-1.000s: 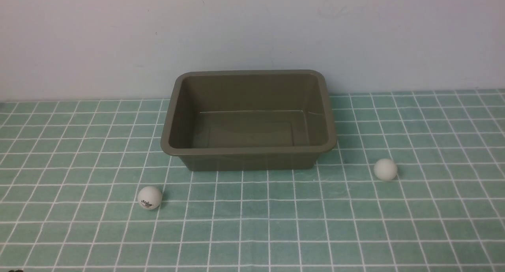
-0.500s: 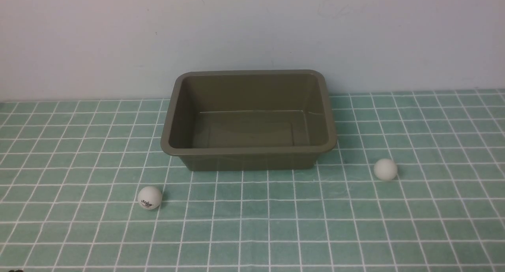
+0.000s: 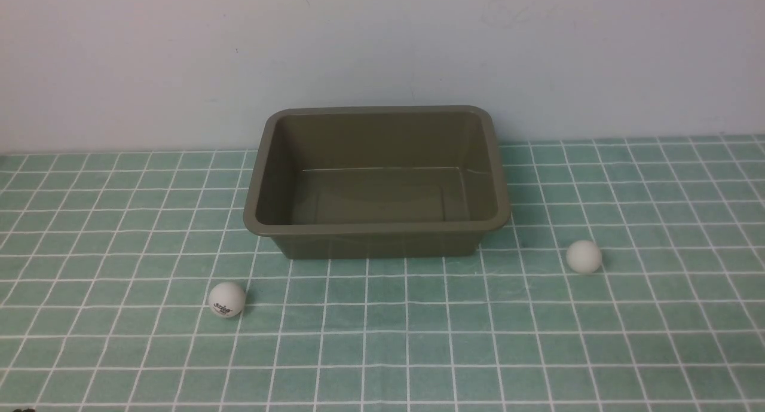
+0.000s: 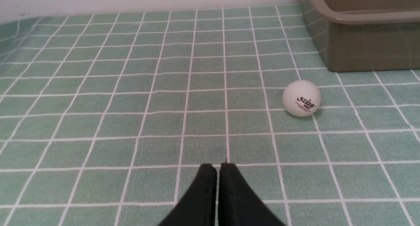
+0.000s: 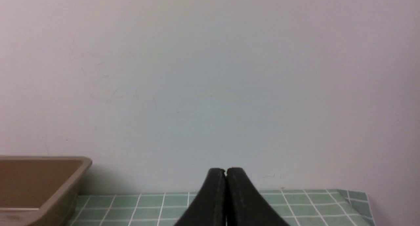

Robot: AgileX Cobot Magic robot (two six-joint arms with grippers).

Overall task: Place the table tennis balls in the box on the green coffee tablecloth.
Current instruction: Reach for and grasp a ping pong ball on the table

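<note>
Right, logo ball (image 3: 227,299) sits at seven o'clock of the box (image 3: 376,244), plain ball (image 3: 584,256) at four, likely one per arm. Left end effector (image 4: 218,167) and right end effector (image 5: 225,170) are pinched closed, empty.

The green coffee tablecloth (image 3: 382,352) carries the box (image 3: 376,244), logo ball (image 3: 227,299) and plain ball (image 3: 584,256).

The right arm's black gripper (image 5: 225,172), fingers pressed together, faces a pale wall (image 5: 210,81) beside the olive-brown plastic tub's rounded corner (image 5: 49,183) on teal-green gridded cloth (image 5: 295,206).
</note>
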